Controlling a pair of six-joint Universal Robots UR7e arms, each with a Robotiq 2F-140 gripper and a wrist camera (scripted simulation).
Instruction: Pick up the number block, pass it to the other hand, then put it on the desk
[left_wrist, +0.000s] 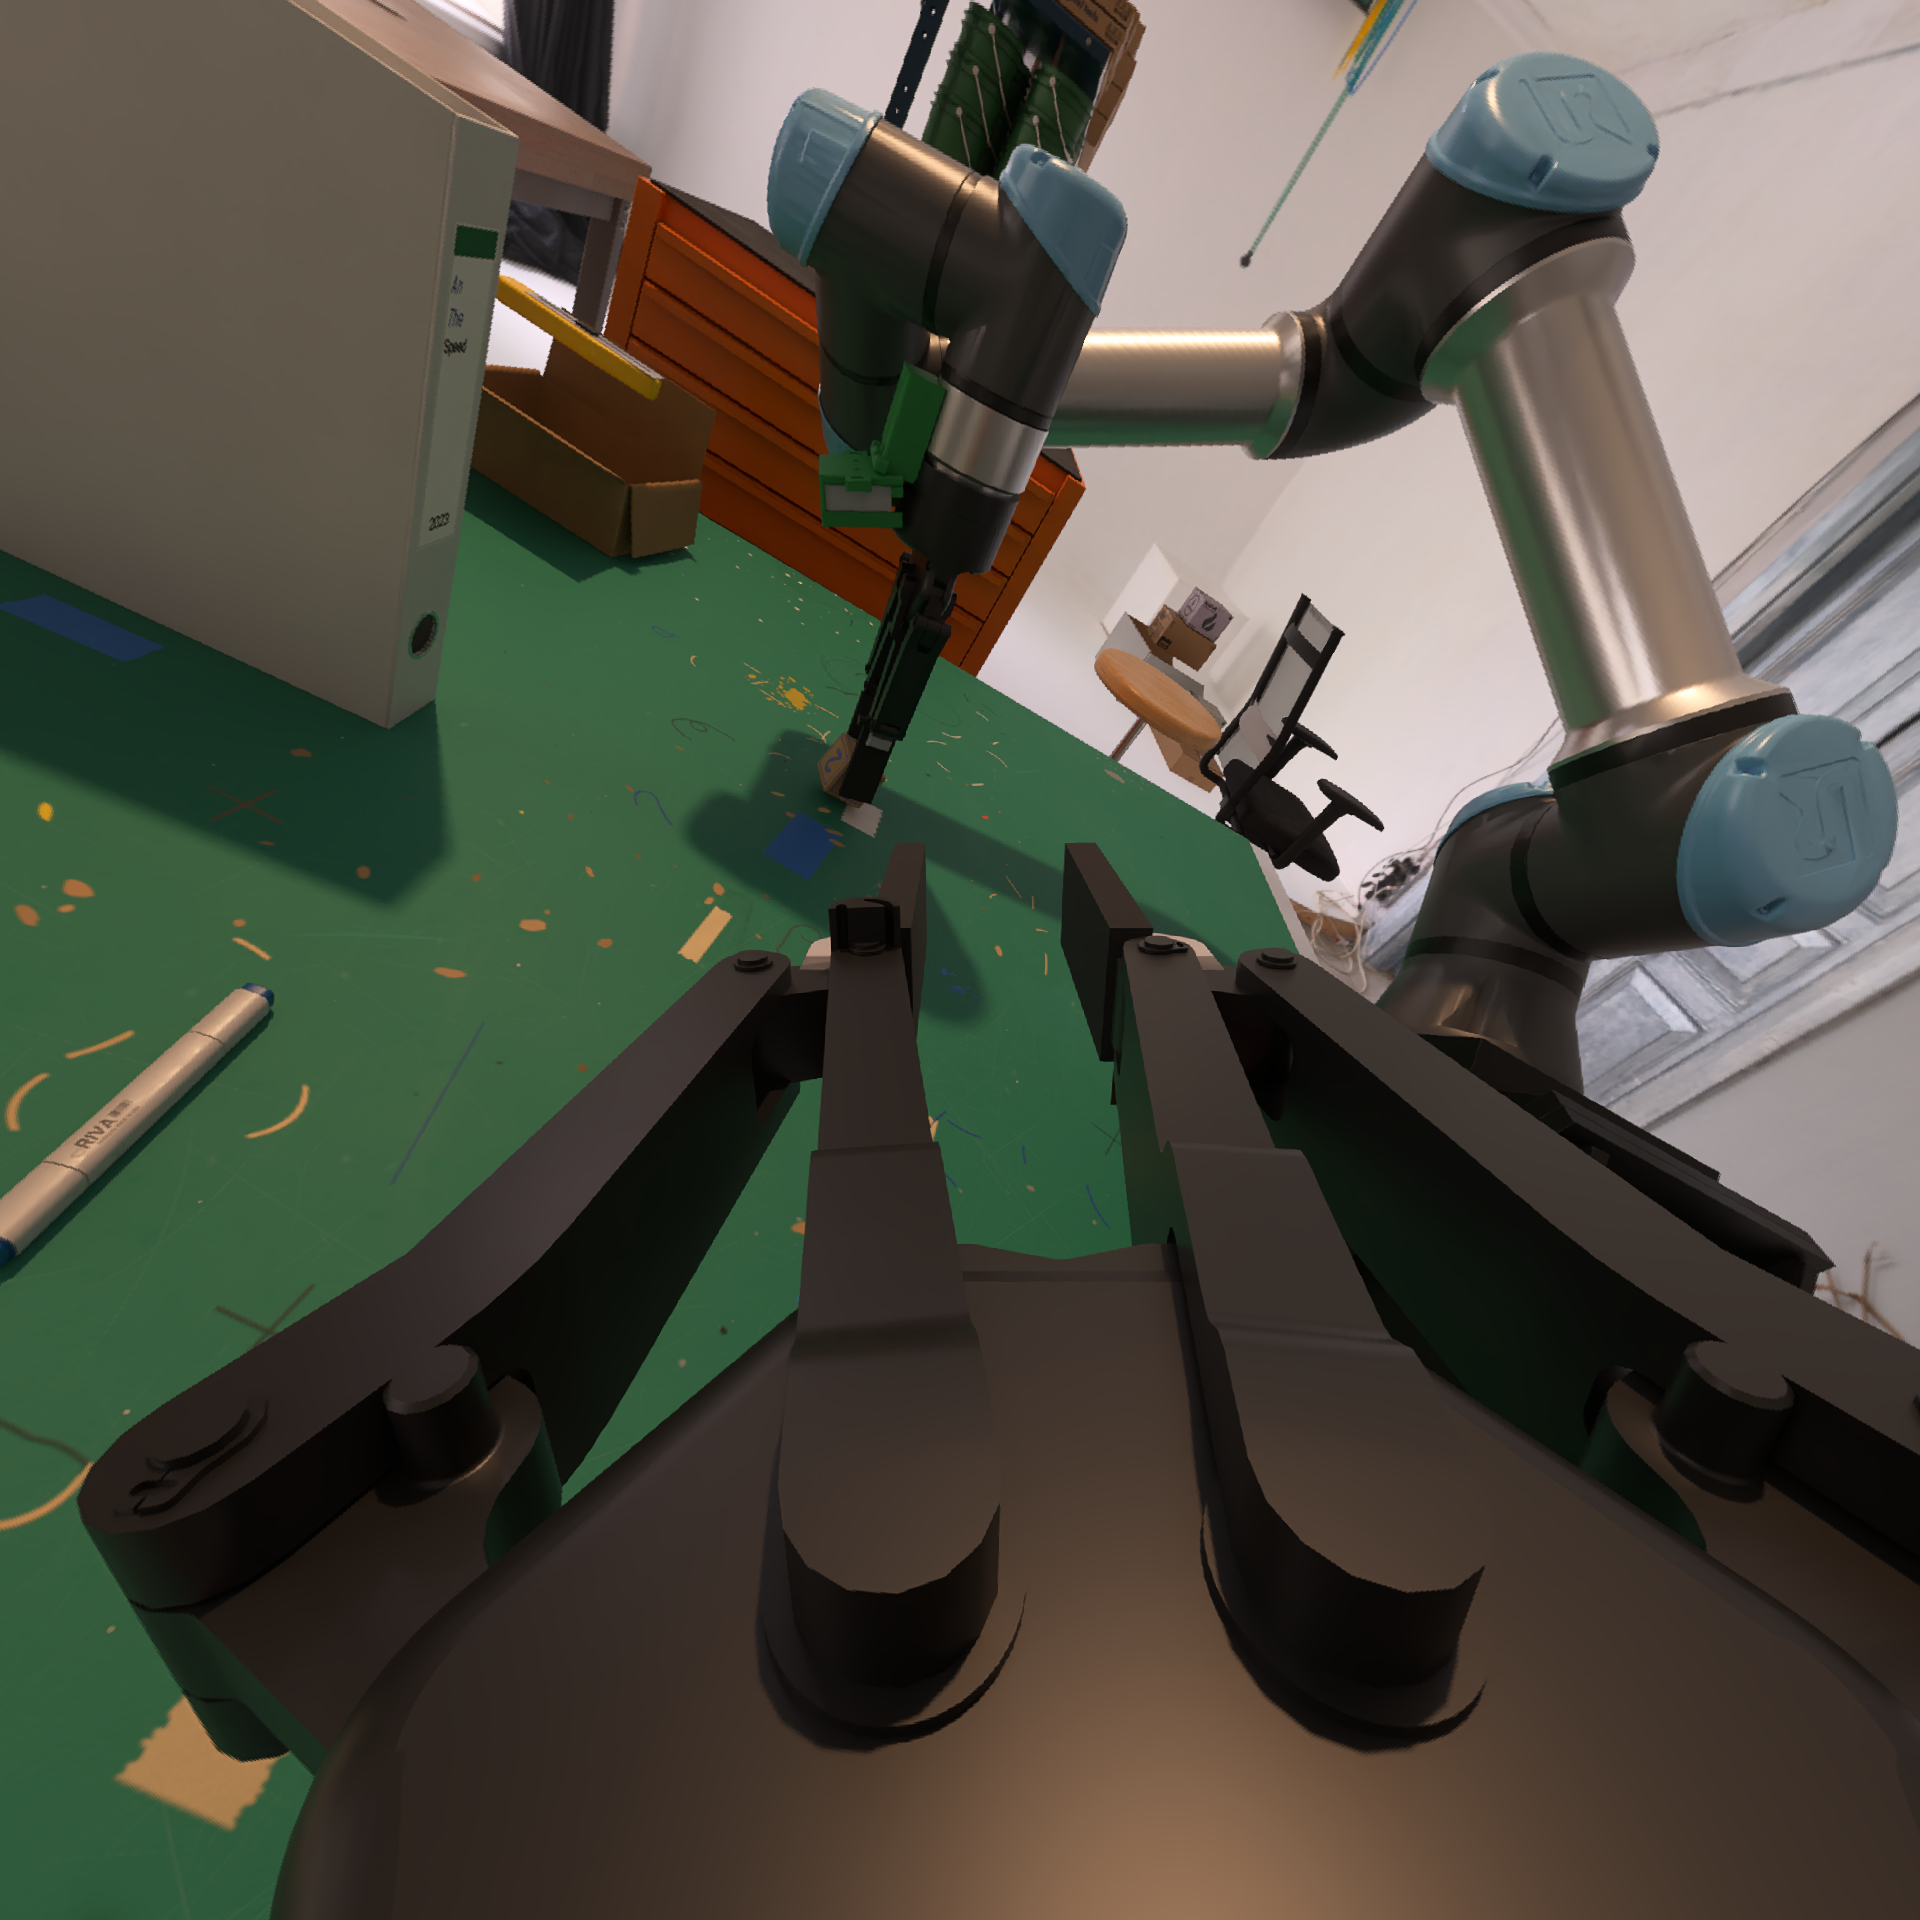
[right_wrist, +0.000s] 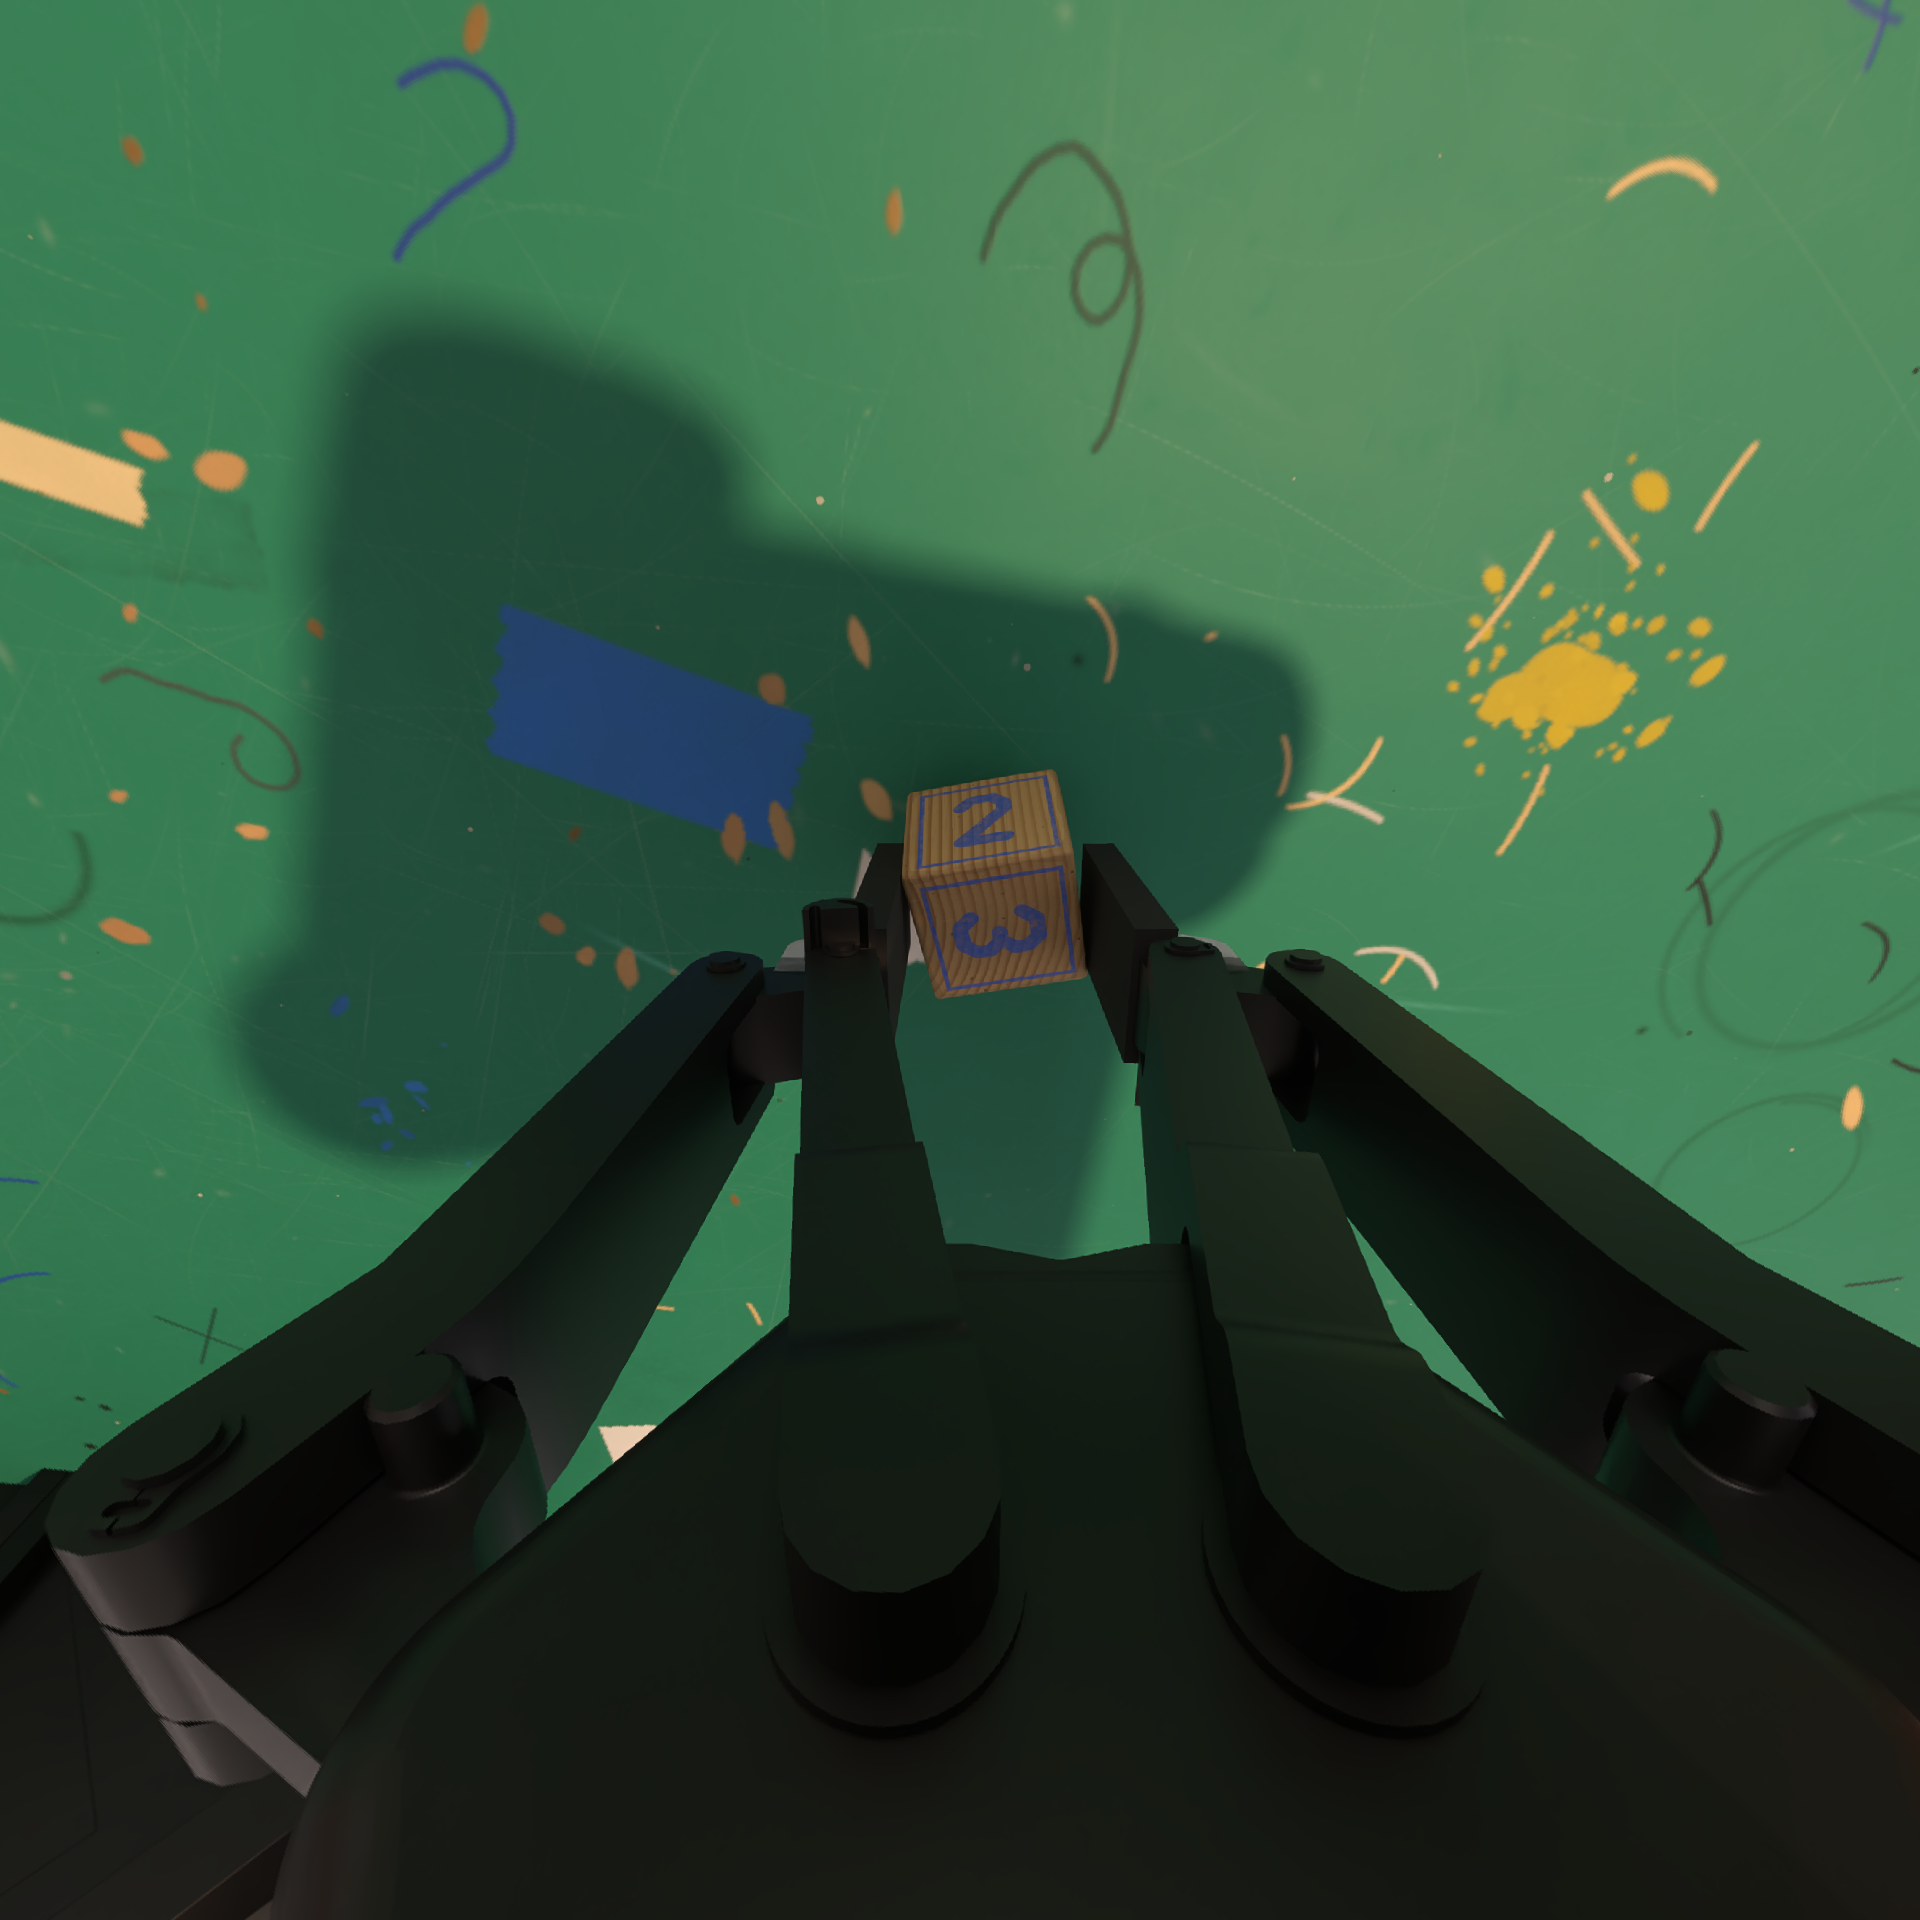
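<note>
1. Two views are given; first the left wrist view. The left gripper (left_wrist: 992, 883) has its fingers spread with nothing between them, and it waits low over the green counter (left_wrist: 520, 790). Farther off, the right gripper (left_wrist: 862, 779) reaches down to the counter, and the number block (left_wrist: 833, 771) shows as a small wooden corner at its tips, just above or on the surface; I cannot tell which from here. Beside it lie a patch of blue tape (left_wrist: 800, 844) and a small white scrap (left_wrist: 862, 819).

2. Around this, a grey binder (left_wrist: 239, 395) stands upright, a marker pen (left_wrist: 135, 1117) lies well apart from the block, and an open cardboard box (left_wrist: 592, 457) sits near the counter's far edge. Beyond are an orange drawer cabinet (left_wrist: 727, 343), an office chair (left_wrist: 1283, 748) and a round wooden stool (left_wrist: 1153, 691).

3. In the right wrist view, the right gripper (right_wrist: 992, 904) pinches the number block (right_wrist: 992, 883) on two opposite side faces, near the fingertips.

4. I judge the block to be light, stiff wood, not fragile, with smooth faces that may slip a little. For the pass, the other fingers should take the two free flat faces, not the edges.

5. The counter (right_wrist: 1351, 312) here is flat, marked with scribbles, paint spots and a yellow splash (right_wrist: 1558, 686), with blue tape (right_wrist: 644, 717) near the block.
</note>
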